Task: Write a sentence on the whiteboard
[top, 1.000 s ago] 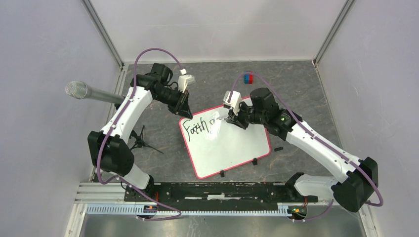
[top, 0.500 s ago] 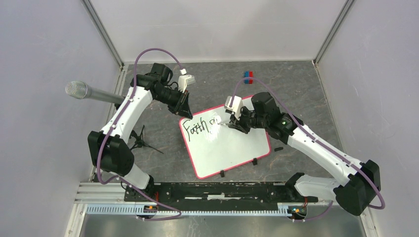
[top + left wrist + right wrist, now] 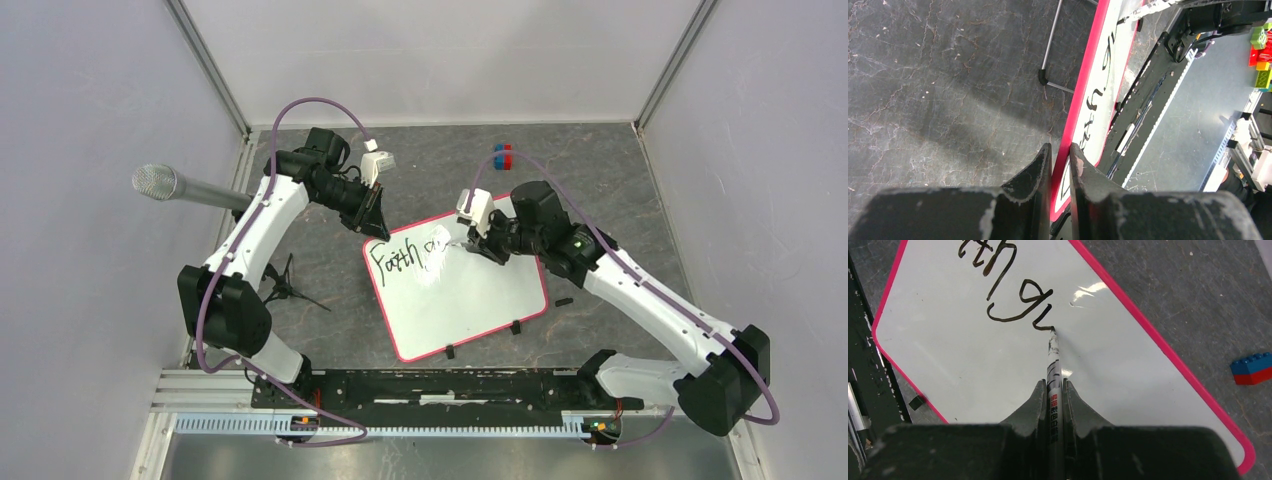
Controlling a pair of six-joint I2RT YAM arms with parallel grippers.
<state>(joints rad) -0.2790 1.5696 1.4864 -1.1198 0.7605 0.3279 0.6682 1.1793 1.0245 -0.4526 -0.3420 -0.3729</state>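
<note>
The whiteboard [image 3: 470,300] lies tilted on the dark table, white with a pink rim. My left gripper [image 3: 375,228] is shut on its far left corner, and in the left wrist view the gripper [image 3: 1060,150] has the whiteboard rim [image 3: 1083,100] between its jaws. The sentence [image 3: 400,260] reads "Faith" plus the letters "gu", seen close as the sentence [image 3: 1013,305] in the right wrist view. My right gripper [image 3: 480,243] is shut on a silver marker [image 3: 1053,360]. The marker tip touches the whiteboard [image 3: 998,375] at the end of the last stroke.
A grey microphone [image 3: 190,188] juts in from the left. A red and blue brick [image 3: 502,155] lies at the back, and a small black stand [image 3: 285,287] sits left of the board. A black cap-like piece [image 3: 564,301] lies right of it. The black rail [image 3: 440,385] runs along the front.
My right gripper has shifted slightly with the marker, dipping toward the front, then going back and a little right. The stroke after the "g" has grown. The left arm has not moved.
</note>
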